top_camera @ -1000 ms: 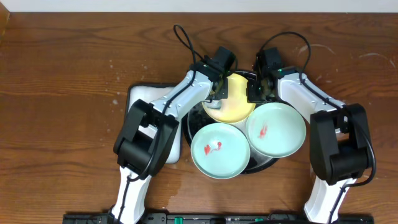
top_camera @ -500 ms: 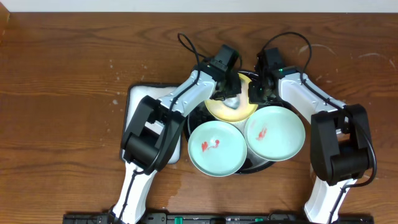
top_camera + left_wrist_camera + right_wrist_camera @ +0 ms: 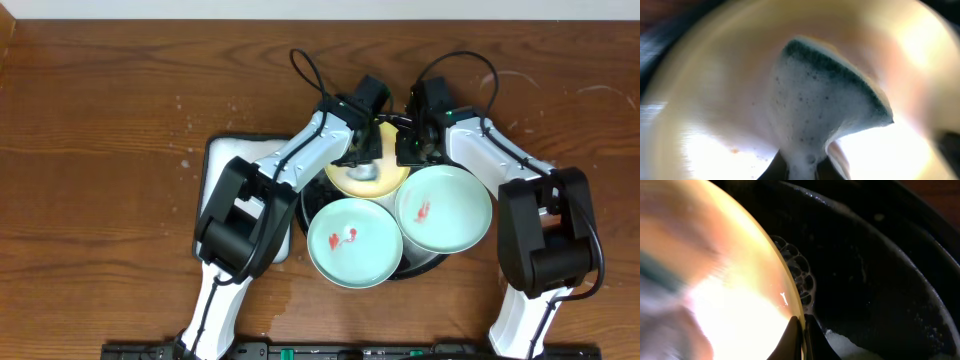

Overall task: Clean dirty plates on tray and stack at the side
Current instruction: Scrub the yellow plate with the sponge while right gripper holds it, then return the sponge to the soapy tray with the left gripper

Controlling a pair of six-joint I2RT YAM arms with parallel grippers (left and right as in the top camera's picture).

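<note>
At the left of the overhead frame, a white rectangular tray [image 3: 222, 160] lies partly under the left arm. Toward the upper centre, the left gripper [image 3: 362, 156] is clamped on a foamy sponge [image 3: 825, 105] with a green top, which bends against the face of the yellow plate [image 3: 350, 183]. The wrist view is blurred, so the contact patch is probably broad but hard to judge. Below lie the lower mint plate [image 3: 352, 241] and, to its right, the right mint plate [image 3: 443, 208], each with red smears. All three plates are on the black tray [image 3: 428, 264]. The right gripper [image 3: 801, 330] pinches the yellow plate's rim, with soap bubbles just beside it.
</note>
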